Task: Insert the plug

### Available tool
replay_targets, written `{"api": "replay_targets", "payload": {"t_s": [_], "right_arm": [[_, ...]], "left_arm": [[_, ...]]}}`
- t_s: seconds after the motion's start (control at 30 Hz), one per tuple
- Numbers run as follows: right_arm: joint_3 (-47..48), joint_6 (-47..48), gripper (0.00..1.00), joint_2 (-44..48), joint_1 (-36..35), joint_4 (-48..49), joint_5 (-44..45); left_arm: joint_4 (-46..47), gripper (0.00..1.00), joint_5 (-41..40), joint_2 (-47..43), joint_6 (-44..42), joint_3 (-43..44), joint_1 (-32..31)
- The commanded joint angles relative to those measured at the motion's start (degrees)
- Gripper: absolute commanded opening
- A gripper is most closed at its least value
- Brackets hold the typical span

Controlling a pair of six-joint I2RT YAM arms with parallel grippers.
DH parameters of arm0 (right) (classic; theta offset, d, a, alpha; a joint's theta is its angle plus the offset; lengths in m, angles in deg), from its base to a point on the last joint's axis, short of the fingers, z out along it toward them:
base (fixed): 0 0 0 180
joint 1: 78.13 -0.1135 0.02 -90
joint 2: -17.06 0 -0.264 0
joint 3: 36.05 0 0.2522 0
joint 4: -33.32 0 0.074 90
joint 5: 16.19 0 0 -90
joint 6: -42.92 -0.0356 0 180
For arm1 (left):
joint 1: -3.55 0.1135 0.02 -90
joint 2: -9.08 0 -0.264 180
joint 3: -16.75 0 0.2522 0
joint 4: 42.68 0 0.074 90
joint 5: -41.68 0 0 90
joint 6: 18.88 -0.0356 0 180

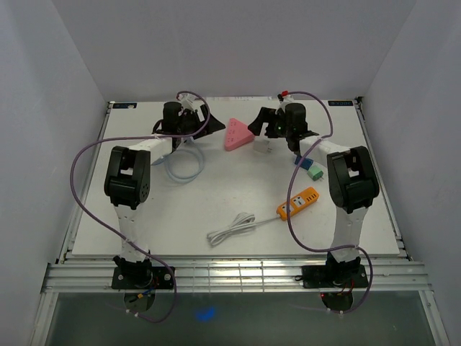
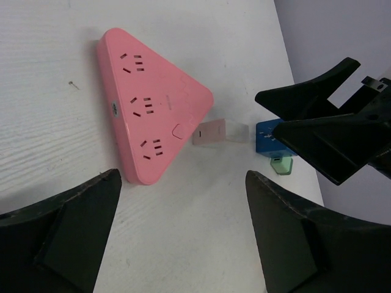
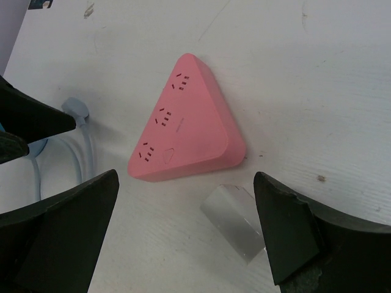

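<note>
A pink triangular power strip [image 1: 238, 134] lies flat at the back of the table, sockets facing up [image 2: 146, 116] [image 3: 186, 122]. Just to its right lies the plug [image 1: 261, 148], a small translucent white block on its side [image 2: 220, 131] [image 3: 235, 223]. My left gripper [image 1: 205, 124] [image 2: 183, 177] hovers at the strip's left side, open and empty. My right gripper [image 1: 261, 119] [image 3: 186, 176] faces it from the right, open over the strip's near corner. The plug lies just inside its right finger [image 3: 287, 232], not gripped.
A light-blue cable [image 1: 184, 166] [image 3: 79, 134] coils left of the strip. A blue adapter [image 1: 308, 167] [image 2: 267, 137] and a green one [image 1: 315, 175] [image 2: 281, 165] sit under the right arm. An orange power strip [image 1: 297, 202] with a white cord [image 1: 232, 229] lies nearer the front.
</note>
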Motion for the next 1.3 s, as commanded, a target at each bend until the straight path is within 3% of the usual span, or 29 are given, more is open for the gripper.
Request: {"api": "replay_targets", "payload": {"t_s": [0.0, 0.5, 0.73, 0.93, 1.07, 1.27], "right_arm": [[5.65, 0.26, 0.96, -2.57, 0.57, -0.13, -3.92], [22.0, -2.72, 0.97, -17.52, 2.33, -3.38, -11.39], [28.68, -6.42, 1.0, -24.28, 2.24, -4.35, -19.56], [28.16, -8.52, 0.87, -25.43, 2.24, -4.0, -22.81], [23.08, -9.67, 0.71, -23.25, 2.15, -1.89, -23.44], [14.1, -8.44, 0.58, -18.14, 1.71, -0.56, -23.17]], "left_arm": [[4.11, 0.96, 0.15, 0.98, 0.59, 2.86, 0.25], [14.84, 0.98, 3.76, 14.95, 8.76, 10.67, 0.34], [19.75, 0.98, 6.3, 19.35, 12.89, 11.38, -0.45], [23.01, 0.97, 7.97, 20.93, 15.27, 10.16, -1.24], [23.45, 0.94, 7.89, 19.71, 14.66, 7.7, -2.12], [23.45, 0.9, 6.31, 13.65, 11.49, -1.08, -4.49]]}}
